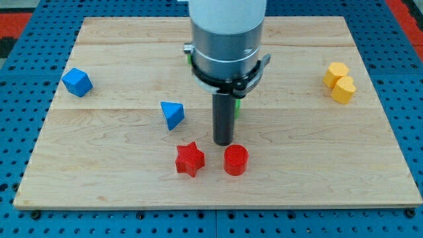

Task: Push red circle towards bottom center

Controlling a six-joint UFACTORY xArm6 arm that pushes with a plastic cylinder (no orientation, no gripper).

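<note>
The red circle (236, 160) lies on the wooden board (119, 178) a little below the board's middle. My tip (223, 143) stands just above and slightly left of the red circle, very close to its upper edge. A red star (190, 159) lies just left of the red circle, with a small gap between them.
A blue triangle (173, 114) lies above and left of the red star. A blue cube-like block (77, 82) sits at the view's left. Two yellow blocks (340, 82) sit together at the right. A green block (236, 106) is mostly hidden behind the rod.
</note>
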